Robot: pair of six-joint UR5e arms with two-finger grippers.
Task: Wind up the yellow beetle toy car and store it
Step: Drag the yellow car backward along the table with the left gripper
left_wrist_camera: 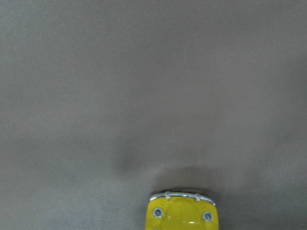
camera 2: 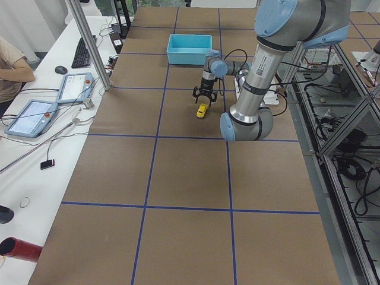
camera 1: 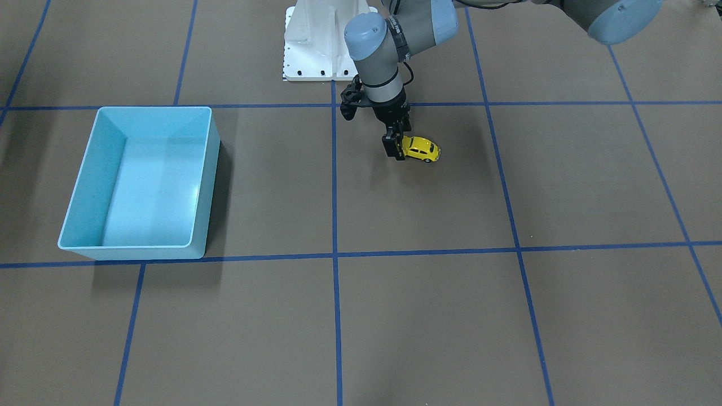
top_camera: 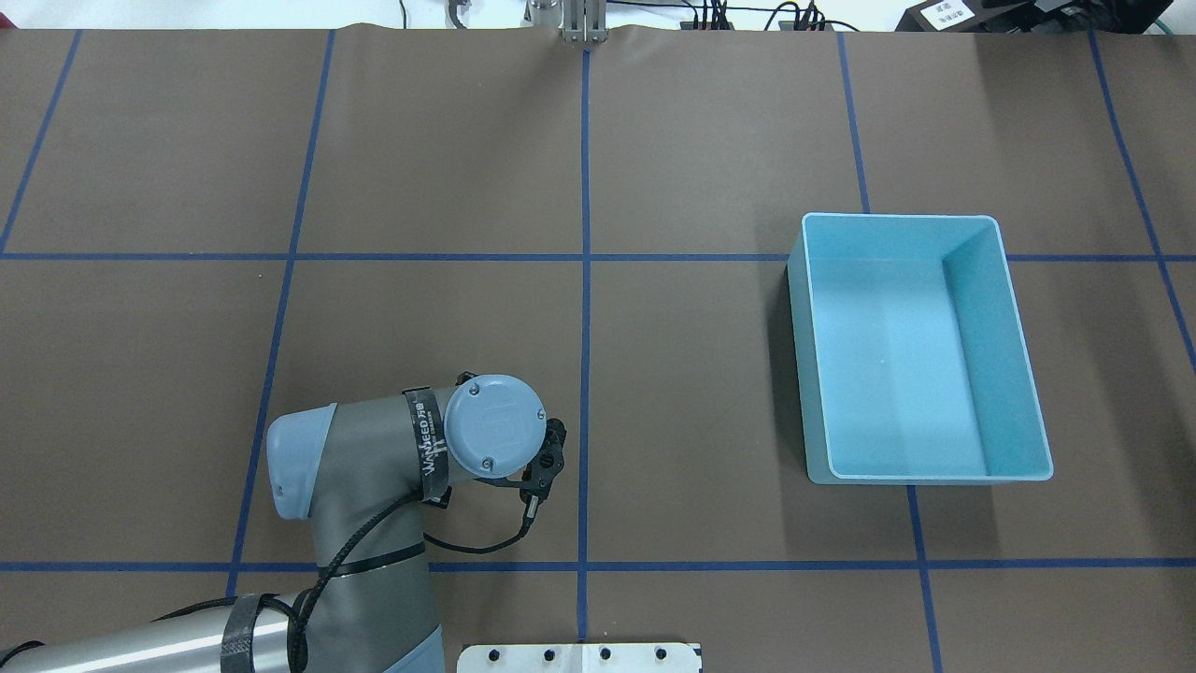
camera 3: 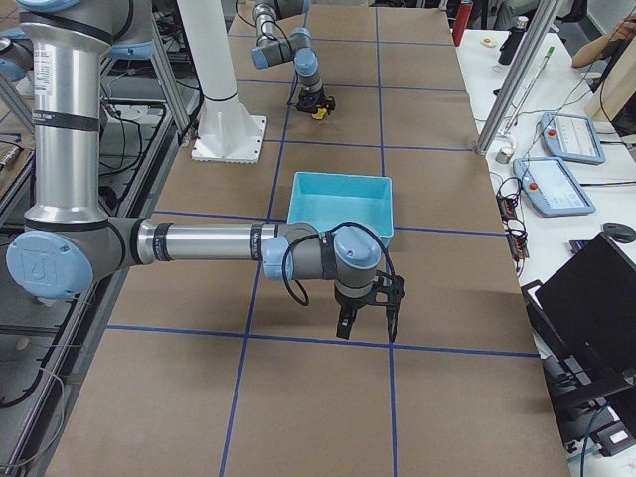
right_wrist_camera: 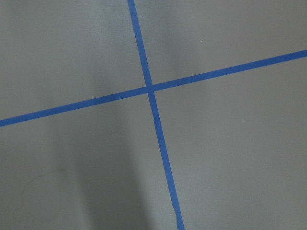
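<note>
Likely wind-up step. L to R in front view: R gripper (camera 3: 366, 334) off-frame beyond bin (camera 1: 130, 252), side view only, open; L gripper (camera 1: 399, 148) open at one end of car, car on mat (camera 1: 564, 186) middle. Next you need: press it down, drag backwards, then carry to bin. Bin: smooth light-blue plastic, rectangular, rounded corners. Car: glossy yellow, domed, tiny, slippery I'd guess.
</note>
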